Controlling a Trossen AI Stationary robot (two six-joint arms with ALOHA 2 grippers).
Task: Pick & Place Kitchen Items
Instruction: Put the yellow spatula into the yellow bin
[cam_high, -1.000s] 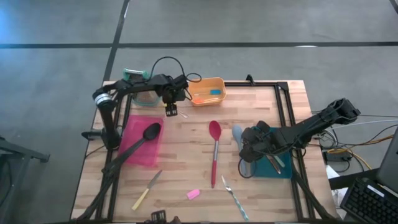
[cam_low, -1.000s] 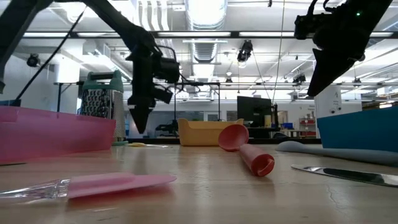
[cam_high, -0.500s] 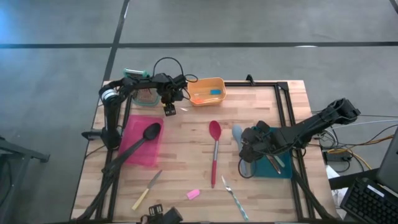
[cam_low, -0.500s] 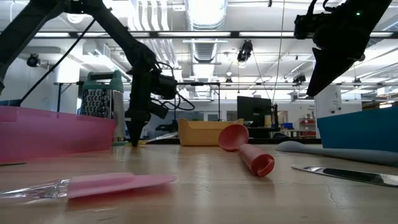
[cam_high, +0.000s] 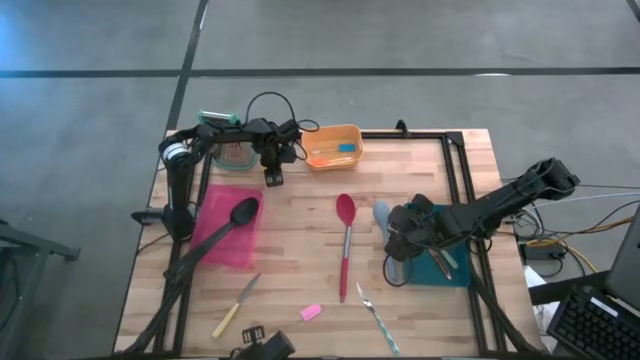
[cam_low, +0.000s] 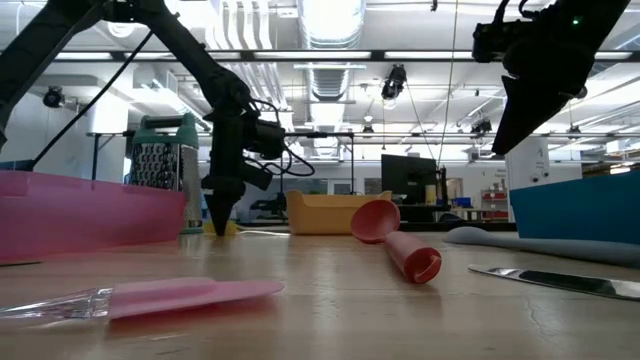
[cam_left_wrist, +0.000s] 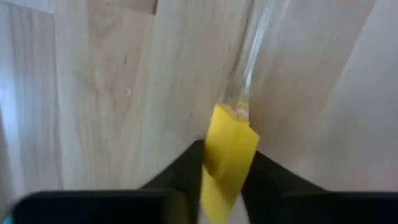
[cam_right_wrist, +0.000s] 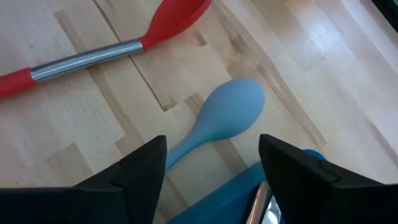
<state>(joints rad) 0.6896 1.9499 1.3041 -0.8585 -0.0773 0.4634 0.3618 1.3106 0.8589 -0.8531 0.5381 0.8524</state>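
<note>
Dropped since 1s ago: left tool (cam_left_wrist: 221, 171) at table, clenching yellow tool (cam_left_wrist: 227, 158).

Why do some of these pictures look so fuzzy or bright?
Left wrist view: the yellow tool sits so near the lens that it blurs. Low view: the ceiling lights glare white, and the pink piece nearest the camera is soft. High view: even light, faint shadows.

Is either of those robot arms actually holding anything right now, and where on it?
The left gripper is closed around the yellow end of a small clear-handled tool, low on the table. The right gripper holds nothing: it hangs open above the pale-blue spoon.
</note>
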